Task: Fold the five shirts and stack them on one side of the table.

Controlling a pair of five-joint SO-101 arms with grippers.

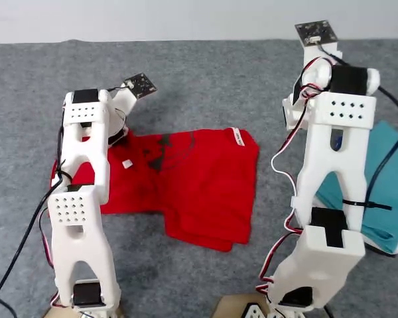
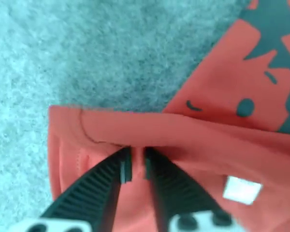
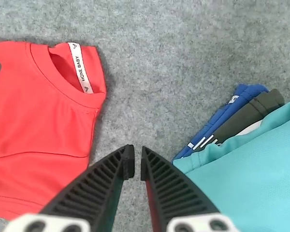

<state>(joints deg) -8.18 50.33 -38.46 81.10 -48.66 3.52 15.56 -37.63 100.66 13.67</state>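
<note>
A red cotton shirt with a dark print (image 1: 199, 179) is spread, partly folded, in the middle of the grey felt-covered worktop (image 1: 205, 79). The left hand (image 2: 134, 166) is set at the shirt's folded edge, closed to a thin slit; whether cloth is caught in it cannot be told. The right hand (image 3: 134, 164) is held above bare felt between the red shirt's collar and a stack of folded shirts topped by a teal one (image 3: 251, 183), likewise closed to a slit, with nothing held.
</note>
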